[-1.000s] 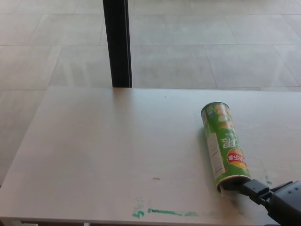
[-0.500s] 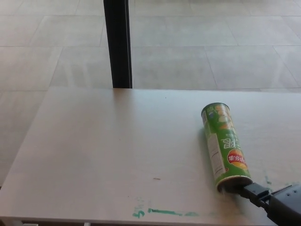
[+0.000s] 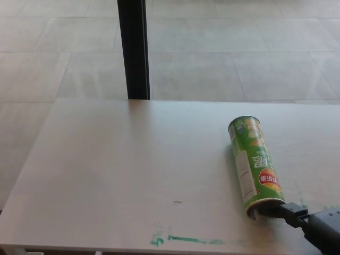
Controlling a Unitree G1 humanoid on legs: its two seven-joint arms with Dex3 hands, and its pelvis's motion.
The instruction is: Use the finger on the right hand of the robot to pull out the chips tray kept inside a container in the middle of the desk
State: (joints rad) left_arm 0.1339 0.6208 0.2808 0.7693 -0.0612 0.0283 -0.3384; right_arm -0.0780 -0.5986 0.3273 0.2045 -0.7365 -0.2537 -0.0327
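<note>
A: What sits on the surface (image 3: 117, 170), and how many of each?

B: One green chips container (image 3: 256, 167), lying on its side toward four o'clock of the surface. Its closed end points to twelve o'clock, its open mouth to six o'clock, close to the near edge. No second can, no loose lid.

A: And the tray?

B: I cannot make it out; the mouth is dark and partly covered by the robot.

A: Which hand is it?

B: One hand only, the right hand (image 3: 319, 231), coming in from the five o'clock corner. A single black finger (image 3: 291, 213) reaches to the mouth of the container and touches its rim or goes just inside; I cannot tell which. Whether the other fingers are spread or curled I cannot tell, since most of the hand is cut off by the frame. The left hand does not show.

A: Anything in the way?

B: Nothing stands between hand and can. Beside them, one green smear of marker (image 3: 186, 239) runs along the near edge at six o'clock, and there is a small green mark (image 3: 302, 204) just by the finger. One black post (image 3: 133, 49) rises behind the far edge at eleven o'clock, with tiled floor (image 3: 239, 58) beyond.
</note>
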